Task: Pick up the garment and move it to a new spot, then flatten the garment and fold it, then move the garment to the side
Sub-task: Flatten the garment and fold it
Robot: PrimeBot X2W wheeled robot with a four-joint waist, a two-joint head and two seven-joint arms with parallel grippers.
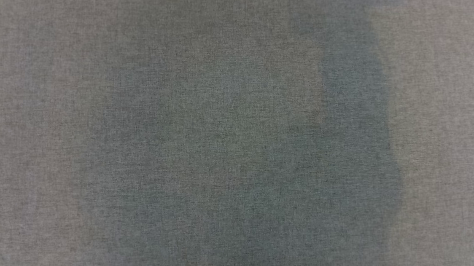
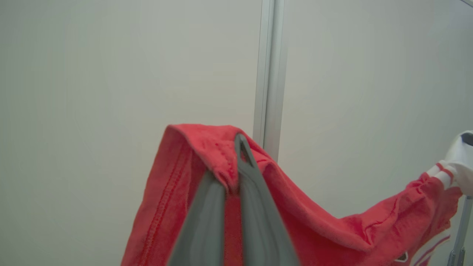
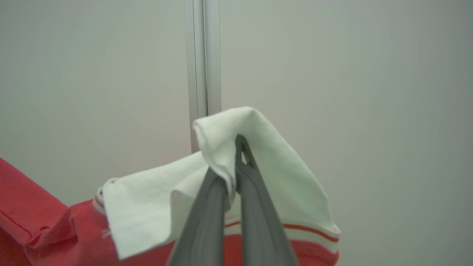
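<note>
Red garment hangs clamped tight in the left pincer and right pincer.

A grey woven surface lies below; a pale wall carries an upright metal strip.

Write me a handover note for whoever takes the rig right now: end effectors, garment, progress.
Left end effector: shut on a red, stitched edge of the garment.
Right end effector: shut on a white part of it, next to red-striped trim.
Garment: lifted, slung between the two arms in front of a pale wall panel.
Done: pickup.
Left: lay it at a new spot, probably on the grey surface, then flatten, fold and move it aside.
</note>
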